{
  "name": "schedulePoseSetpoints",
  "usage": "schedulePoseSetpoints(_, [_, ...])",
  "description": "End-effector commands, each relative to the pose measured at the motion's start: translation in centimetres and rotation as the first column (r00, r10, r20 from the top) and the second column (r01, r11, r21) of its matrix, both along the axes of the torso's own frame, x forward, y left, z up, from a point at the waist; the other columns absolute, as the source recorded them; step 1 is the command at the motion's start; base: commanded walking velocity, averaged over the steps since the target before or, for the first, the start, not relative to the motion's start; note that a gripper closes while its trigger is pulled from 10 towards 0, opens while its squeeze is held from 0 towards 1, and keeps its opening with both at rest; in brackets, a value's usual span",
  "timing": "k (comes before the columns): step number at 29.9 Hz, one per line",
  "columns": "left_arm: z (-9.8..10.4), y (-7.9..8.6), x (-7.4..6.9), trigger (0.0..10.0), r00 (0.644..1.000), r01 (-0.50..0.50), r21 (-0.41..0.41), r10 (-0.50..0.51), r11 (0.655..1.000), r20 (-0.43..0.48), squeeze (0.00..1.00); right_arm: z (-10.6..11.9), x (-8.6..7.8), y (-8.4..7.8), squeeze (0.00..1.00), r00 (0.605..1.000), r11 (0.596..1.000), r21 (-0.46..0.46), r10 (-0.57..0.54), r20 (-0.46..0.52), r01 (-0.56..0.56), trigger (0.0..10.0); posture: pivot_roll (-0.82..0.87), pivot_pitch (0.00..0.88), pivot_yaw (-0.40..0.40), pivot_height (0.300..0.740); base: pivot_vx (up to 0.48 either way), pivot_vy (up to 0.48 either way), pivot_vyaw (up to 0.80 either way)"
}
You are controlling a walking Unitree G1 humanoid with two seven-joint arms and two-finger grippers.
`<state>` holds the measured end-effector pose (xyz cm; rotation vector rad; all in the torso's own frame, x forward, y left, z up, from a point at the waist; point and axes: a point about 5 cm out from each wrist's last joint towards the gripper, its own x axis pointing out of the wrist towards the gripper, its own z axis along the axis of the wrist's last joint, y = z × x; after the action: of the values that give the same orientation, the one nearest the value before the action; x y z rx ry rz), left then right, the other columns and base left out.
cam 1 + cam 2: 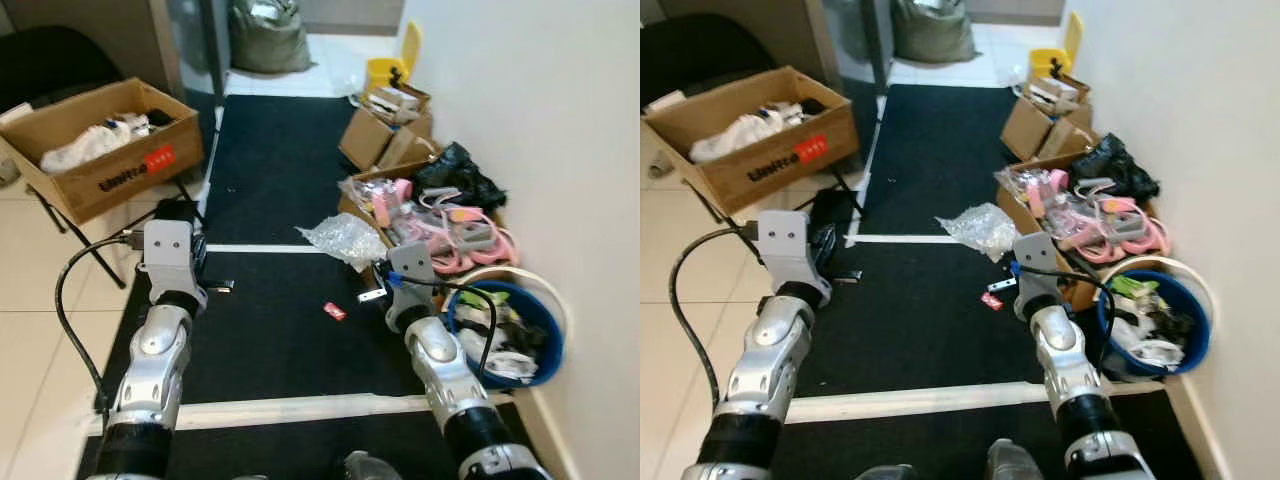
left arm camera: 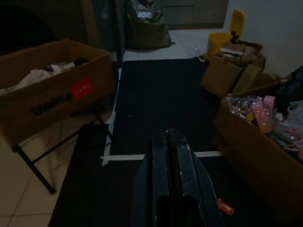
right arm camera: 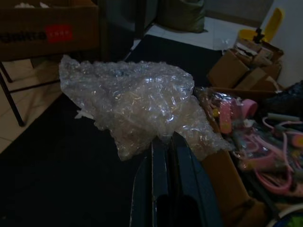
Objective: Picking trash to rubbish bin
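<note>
Right hand clenched on crumpled bubble wrap, just beside the blue bin; left hand clenched, empty.

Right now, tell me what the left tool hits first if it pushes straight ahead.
Probably nothing soon: the left tool, shut, points along the black mat, white tape line below. The grey sack is far beyond; depth unclear.

the right gripper tips are covered by the bubble wrap; the red scrap is perhaps a wrapper.
</note>
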<state>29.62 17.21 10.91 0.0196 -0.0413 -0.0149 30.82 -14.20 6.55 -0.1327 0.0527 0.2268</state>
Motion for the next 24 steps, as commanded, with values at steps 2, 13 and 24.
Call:
schedulePoseSetpoints(2, [-0.17,-0.26,0.03,10.0,1.0,0.008,0.009,-0.008,1.0,-0.005,0.0,-0.15,0.02,-0.38,0.0,1.0,1.0,-0.007,-0.007,-0.011,0.007,10.0,0.05,0.023,-0.005,0.74,0.322,0.0,0.0])
schedulePoseSetpoints(13, [-0.12,-0.12,0.03,10.0,1.0,0.005,0.013,-0.004,1.0,-0.004,0.0,-0.06,0.19,-0.11,0.0,1.0,1.0,-0.019,0.005,-0.008,-0.005,10.0,0.05,0.024,-0.005,0.74,0.323,0.0,0.0])
schedulePoseSetpoints(24, [-0.04,-0.08,0.08,10.0,1.0,0.003,0.013,-0.003,1.0,-0.003,0.0,-0.04,0.24,-0.02,0.0,1.0,0.999,-0.036,0.017,-0.006,-0.018,10.0,0.05,0.026,-0.007,0.74,0.321,0.0,0.0])
